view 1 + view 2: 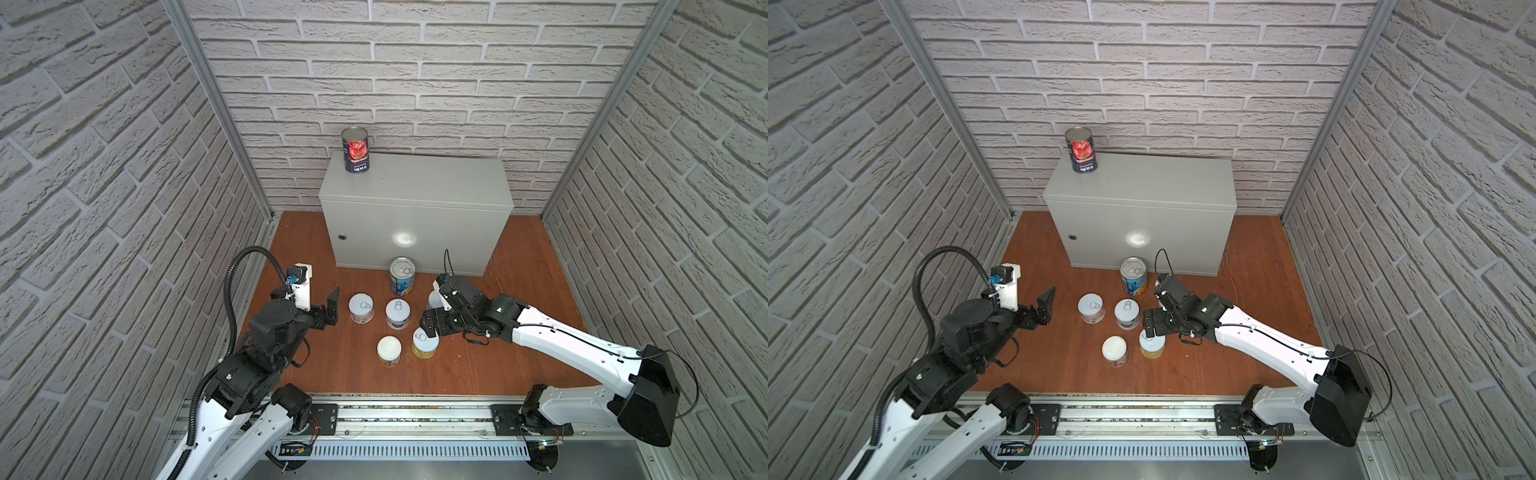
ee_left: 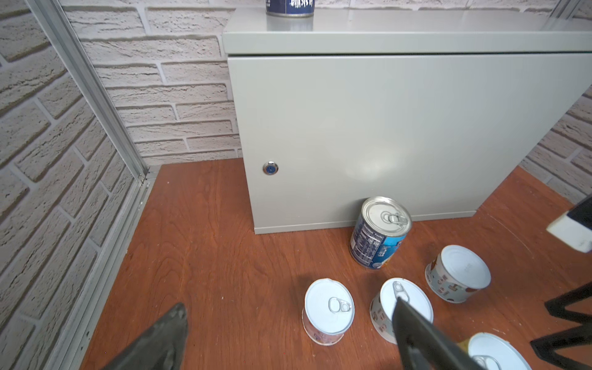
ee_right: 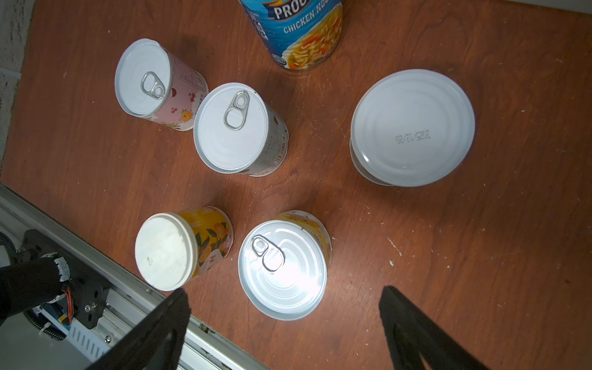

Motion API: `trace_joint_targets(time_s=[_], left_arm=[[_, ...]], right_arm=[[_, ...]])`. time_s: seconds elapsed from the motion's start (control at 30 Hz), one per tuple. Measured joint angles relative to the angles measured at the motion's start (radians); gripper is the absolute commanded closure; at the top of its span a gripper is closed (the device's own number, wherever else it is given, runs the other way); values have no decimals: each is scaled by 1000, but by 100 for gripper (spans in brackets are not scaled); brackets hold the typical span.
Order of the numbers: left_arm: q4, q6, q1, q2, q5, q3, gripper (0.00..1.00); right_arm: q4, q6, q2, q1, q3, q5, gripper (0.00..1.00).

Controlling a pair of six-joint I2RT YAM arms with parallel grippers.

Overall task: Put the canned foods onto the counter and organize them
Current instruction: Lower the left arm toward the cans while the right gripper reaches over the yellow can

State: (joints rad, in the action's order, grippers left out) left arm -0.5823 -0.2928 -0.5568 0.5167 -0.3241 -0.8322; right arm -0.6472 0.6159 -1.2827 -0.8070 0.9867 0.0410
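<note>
A tall red-tomato can (image 1: 355, 149) stands on the left end of the grey counter (image 1: 415, 178). Down on the wooden floor are the blue soup can (image 1: 402, 276), two white-topped cans (image 1: 360, 308) (image 1: 397, 313), a third (image 3: 411, 128) half hidden under my right arm, and two yellow cans (image 1: 389, 351) (image 3: 283, 269). My right gripper (image 3: 283, 293) hovers open just above the silver-topped yellow can, its fingers wider than the lid. My left gripper (image 1: 328, 311) is open and empty, left of the white-topped cans (image 2: 328, 309).
Brick-pattern walls close in the left, back and right. A metal rail (image 1: 415, 411) runs along the floor's front edge, close in front of the yellow cans. Bare floor (image 1: 532, 291) lies right of the counter's front, and more to the left (image 2: 198, 240).
</note>
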Motion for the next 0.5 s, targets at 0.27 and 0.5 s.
trace_joint_targets(time_s=[0.27,0.5], left_arm=[[10,-24,0,92,73,-1,2],[46,-26,0,132,112,15,2]], right_arm=[[-9,22,-29,-50,-17,54,8],[-1,55,-36,-98,-44,110,8]])
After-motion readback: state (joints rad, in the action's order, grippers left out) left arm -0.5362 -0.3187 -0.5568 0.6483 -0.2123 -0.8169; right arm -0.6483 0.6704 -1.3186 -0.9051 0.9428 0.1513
